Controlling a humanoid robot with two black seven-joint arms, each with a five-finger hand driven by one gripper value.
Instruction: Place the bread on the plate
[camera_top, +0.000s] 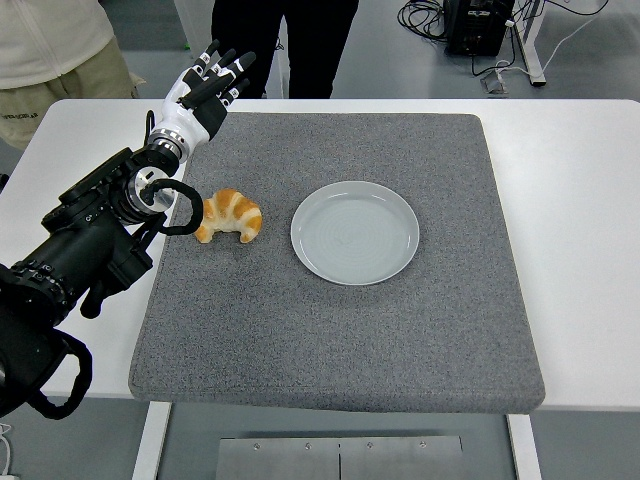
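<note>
Left arm (90, 240) comes in from the lower left edge and reaches diagonally up over the table's left side; left hand (205, 85) sits at the far left corner of the grey mat (340, 330), raised, fingers (228, 68) extended and slightly spread, pointing up and away toward the table's far edge; it holds nothing and touches nothing; a black cable loop (172, 208) at the forearm hangs just beside the bread. Bread (230, 215) is a croissant, golden with darker striping, lying flat on the mat left of centre, curved with its ends pointing toward the near edge; it is well below the hand in frame, closer to the wrist and forearm than to the fingertips. Plate (355, 232) is round, pale grey-blue, bare, sitting on the mat around its middle, just right of the bread with a clear strip of mat between them; bread and plate are not touching. Mat covers most of the white table (580, 200); bare table shows on the left and right sides. Right arm is not in view. Two people stand beyond the far edge at the top: one in light trousers (60, 75) at top left, one in dark clothes (285, 40) near top centre; cables and dark equipment (480, 25) lie on the floor at top right.
</note>
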